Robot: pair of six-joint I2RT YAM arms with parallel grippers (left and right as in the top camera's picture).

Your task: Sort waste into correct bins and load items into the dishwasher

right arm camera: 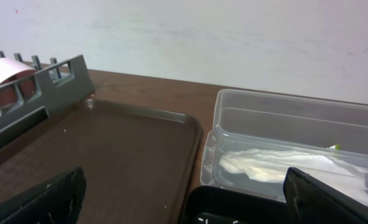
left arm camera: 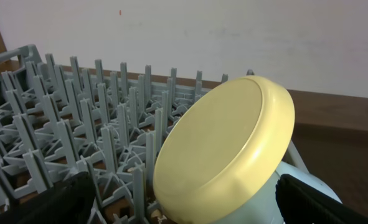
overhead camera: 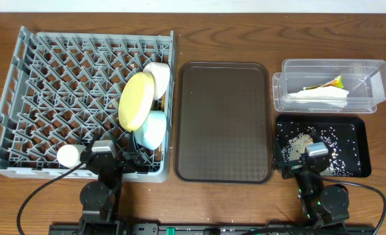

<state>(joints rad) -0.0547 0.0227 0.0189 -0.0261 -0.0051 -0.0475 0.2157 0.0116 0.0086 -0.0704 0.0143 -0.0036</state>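
The grey dish rack (overhead camera: 49, 85) stands at the left. In it the yellow plate (overhead camera: 138, 100) leans on edge, with the white bowl (overhead camera: 159, 77) behind it and the light blue bowl (overhead camera: 153, 129) in front. My left gripper (overhead camera: 117, 158) is open and empty at the rack's near edge. In the left wrist view the plate (left arm camera: 224, 146) and blue bowl (left arm camera: 296, 186) sit just ahead of its jaws (left arm camera: 184, 202). My right gripper (overhead camera: 313, 158) (right arm camera: 184, 199) is open and empty over the black tray (overhead camera: 359, 127), which holds rice scraps (overhead camera: 300, 140). The clear tub (overhead camera: 375, 68) holds the napkin (overhead camera: 323, 96) and wrapper (overhead camera: 333, 82). I cannot make out the chopsticks.
The dark brown serving tray (overhead camera: 222, 121) lies between the rack and the bins, with nothing on it. A white round object (overhead camera: 68, 155) sits at the rack's near edge, left of my left gripper. Both arm bases and cables are at the table's front edge.
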